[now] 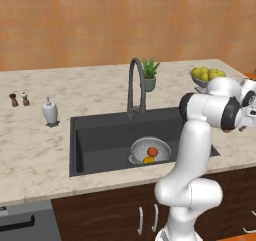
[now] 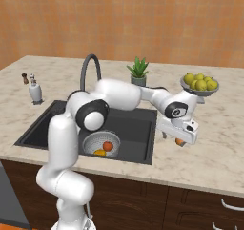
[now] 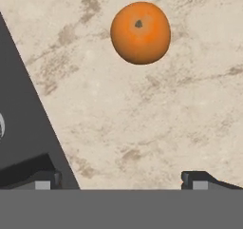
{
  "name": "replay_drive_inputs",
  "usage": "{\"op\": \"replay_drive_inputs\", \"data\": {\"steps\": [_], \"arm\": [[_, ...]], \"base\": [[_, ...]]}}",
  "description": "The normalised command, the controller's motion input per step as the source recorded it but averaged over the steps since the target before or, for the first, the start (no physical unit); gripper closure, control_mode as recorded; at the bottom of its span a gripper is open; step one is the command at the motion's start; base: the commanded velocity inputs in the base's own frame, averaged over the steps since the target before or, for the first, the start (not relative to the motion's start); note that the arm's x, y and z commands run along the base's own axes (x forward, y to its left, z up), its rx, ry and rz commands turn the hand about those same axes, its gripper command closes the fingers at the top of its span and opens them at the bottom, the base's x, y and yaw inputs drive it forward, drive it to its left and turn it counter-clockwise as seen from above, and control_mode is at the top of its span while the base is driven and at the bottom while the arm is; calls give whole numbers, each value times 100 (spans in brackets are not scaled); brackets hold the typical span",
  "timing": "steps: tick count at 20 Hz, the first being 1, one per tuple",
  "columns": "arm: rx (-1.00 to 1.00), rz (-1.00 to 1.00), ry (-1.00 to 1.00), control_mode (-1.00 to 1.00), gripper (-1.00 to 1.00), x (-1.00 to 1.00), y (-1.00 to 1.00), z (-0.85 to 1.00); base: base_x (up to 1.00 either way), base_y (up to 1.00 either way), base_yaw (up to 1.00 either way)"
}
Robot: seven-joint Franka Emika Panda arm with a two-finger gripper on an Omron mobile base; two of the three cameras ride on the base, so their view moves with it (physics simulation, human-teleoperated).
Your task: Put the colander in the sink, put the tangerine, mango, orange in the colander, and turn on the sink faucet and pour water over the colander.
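Note:
The silvery pierced colander [image 1: 136, 148] [image 2: 89, 141] sits in the dark sink [image 1: 100, 140] [image 2: 136, 121], near its front right. Inside it lie a red-orange tangerine [image 1: 152, 151] [image 2: 108, 146] and a yellow-orange mango [image 1: 149, 160] [image 2: 99, 152]. The orange [image 3: 140, 32] [image 2: 179, 141] rests on the beige counter just right of the sink. My gripper [image 3: 123, 178] [image 2: 172, 138] hangs open close above the counter, with the orange a little ahead of its fingertips and nothing between them. The dark gooseneck sink faucet [image 1: 135, 85] [image 2: 88, 71] stands behind the basin, and no water runs from it.
A footed bowl of yellow-green fruit [image 1: 207, 75] [image 2: 200, 83] stands behind the gripper at the back right. A potted plant [image 1: 149, 75] [image 2: 138, 71] is beside the faucet. A white soap dispenser [image 1: 50, 112] [image 2: 35, 91] and two small shakers [image 1: 19, 100] stand left of the sink.

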Motion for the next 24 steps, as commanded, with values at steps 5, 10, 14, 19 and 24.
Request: {"op": "replay_drive_inputs", "data": {"steps": [5,10,14,19,24], "arm": [[-2,3,0,-100,-100,26,-3,-24],[-3,3,0,-100,-100,27,-7,-28],[-3,3,0,-100,-100,26,-19,-31],[0,3,0,-100,-100,27,-21,-24],[0,2,0,-100,-100,27,-20,-19]], "base": [[0,0,0],[0,0,0],[0,0,0],[0,0,0],[0,0,0]]}}
